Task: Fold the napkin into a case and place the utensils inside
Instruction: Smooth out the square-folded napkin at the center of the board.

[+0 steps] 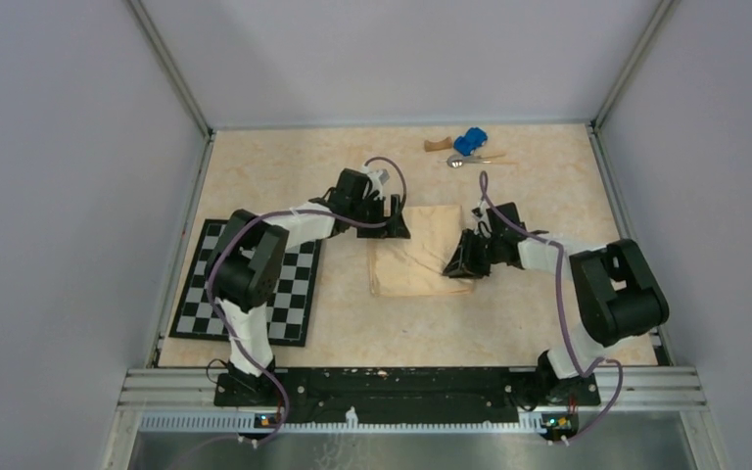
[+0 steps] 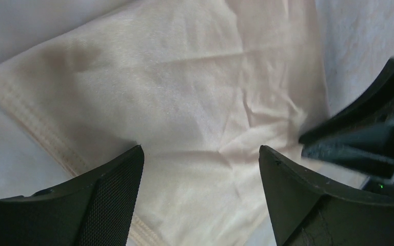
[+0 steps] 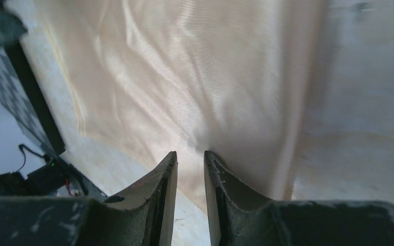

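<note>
Arm bases (image 1: 245, 387) stand at the near edge of the table (image 1: 548, 196). Top view: napkin (image 1: 416, 259) lies mid-table, near square, no clear long axis, between left gripper (image 1: 399, 228) and right gripper (image 1: 460, 264). Utensils (image 1: 465, 160) lie at the far edge, long axis left to right, just beside blue toy car (image 1: 470, 142).

Left wrist view: jaws wide apart above the napkin, gripping nothing.

Right wrist view: jaws almost together at the napkin's edge; a pinch cannot be confirmed.
</note>
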`<state>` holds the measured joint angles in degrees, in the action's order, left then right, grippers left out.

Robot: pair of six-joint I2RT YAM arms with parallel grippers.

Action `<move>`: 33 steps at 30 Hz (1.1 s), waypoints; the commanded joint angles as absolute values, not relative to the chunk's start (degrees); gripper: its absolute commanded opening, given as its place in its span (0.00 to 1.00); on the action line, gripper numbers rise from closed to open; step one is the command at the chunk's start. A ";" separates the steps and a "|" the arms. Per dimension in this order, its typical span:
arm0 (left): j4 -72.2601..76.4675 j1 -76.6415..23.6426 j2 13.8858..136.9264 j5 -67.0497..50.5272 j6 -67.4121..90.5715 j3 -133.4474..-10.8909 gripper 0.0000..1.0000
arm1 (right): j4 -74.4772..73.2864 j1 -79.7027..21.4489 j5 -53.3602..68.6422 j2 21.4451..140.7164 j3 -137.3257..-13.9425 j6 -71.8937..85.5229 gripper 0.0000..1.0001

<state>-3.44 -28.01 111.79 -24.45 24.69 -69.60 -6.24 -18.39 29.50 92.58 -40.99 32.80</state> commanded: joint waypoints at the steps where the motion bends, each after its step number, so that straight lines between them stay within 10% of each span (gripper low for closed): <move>1: -5.07 -29.86 105.45 -22.32 28.39 -59.81 0.88 | -16.46 -15.03 10.94 88.52 -39.93 28.72 0.27; 9: 6.47 -43.11 91.95 -25.45 45.33 -45.99 0.89 | -24.56 -18.10 5.30 82.73 -52.57 21.85 0.35; 14: 2.75 -43.73 86.01 -26.30 43.06 -49.91 0.91 | -22.91 -18.54 23.80 81.52 -49.46 23.24 0.40; 23: -7.60 -42.54 95.08 -21.51 34.33 -58.52 0.91 | -18.74 -14.51 20.69 84.59 -42.89 23.83 0.20; 33: -1.22 -42.90 98.89 -22.04 35.60 -53.31 0.90 | -12.95 -11.33 16.65 99.11 -51.78 20.52 0.19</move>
<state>-5.17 -42.50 98.59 -21.39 36.01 -54.00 -18.57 -11.33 20.69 92.42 -47.16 23.44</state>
